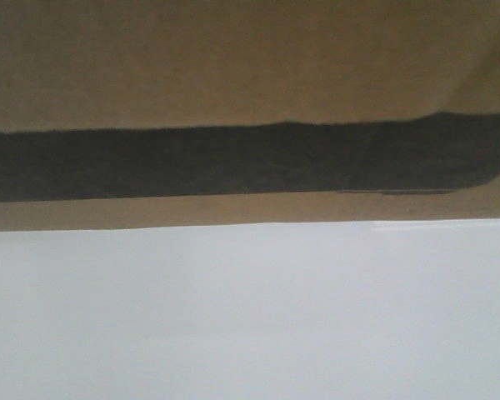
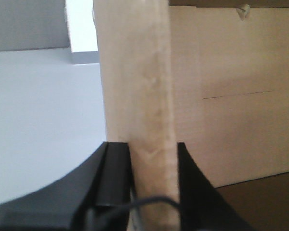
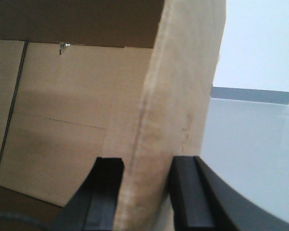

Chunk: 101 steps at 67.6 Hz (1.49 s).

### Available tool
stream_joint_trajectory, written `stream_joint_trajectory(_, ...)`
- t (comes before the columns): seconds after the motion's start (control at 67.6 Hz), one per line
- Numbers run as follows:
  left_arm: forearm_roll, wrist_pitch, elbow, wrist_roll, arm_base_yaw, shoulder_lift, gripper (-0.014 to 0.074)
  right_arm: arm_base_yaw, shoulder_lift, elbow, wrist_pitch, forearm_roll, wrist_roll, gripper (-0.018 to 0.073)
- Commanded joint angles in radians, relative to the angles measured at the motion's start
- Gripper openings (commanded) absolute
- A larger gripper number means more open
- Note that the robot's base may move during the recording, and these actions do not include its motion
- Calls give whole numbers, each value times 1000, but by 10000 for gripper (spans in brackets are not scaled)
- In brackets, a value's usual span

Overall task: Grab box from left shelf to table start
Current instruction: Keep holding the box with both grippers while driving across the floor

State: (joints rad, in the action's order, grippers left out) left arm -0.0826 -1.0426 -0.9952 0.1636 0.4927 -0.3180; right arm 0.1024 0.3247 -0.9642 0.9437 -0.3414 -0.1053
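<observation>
Both arms hold the box (image 1: 233,67) at the white surface (image 1: 250,317).
The left fingers (image 2: 116,168) and the right fingers (image 3: 188,192) each pinch an upright cardboard wall of it.

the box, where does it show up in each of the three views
Front view: the box fills the upper half, its black panel a band across it, with the table below.
Left wrist: a box wall runs up the middle, clamped by the left gripper; table at left.
Right wrist: a box wall runs up the middle, clamped by the right gripper; table at right.
Shared landmark: the white table.
</observation>
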Motion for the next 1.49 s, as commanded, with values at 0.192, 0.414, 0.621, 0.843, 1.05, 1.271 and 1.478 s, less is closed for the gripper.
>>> stream_joint_trajectory(0.192, 157, 209, -42, -28, 19, 0, -92, 2, 18, -30, -141, -14, -19, 58)
stream_joint_trajectory(0.414, 157, 209, -42, -28, 19, 0, -92, 2, 18, -30, -141, -14, -19, 58)
stream_joint_trajectory(0.621, 157, 209, -42, -28, 19, -7, -92, 2, 23, -30, -141, -14, -19, 58)
stream_joint_trajectory(0.843, 157, 209, -42, -28, 19, -7, -92, 2, 23, -30, -141, -14, -19, 58)
stream_joint_trajectory(1.05, 157, 209, -42, -28, 19, -9, -92, 2, 22, -30, -141, -14, -19, 58)
stream_joint_trajectory(1.271, 157, 209, -42, -28, 19, -9, -92, 2, 22, -30, -141, -14, -19, 58)
stream_joint_trajectory(1.478, 157, 209, -42, -28, 19, -9, -92, 2, 22, -30, -141, -14, -19, 58)
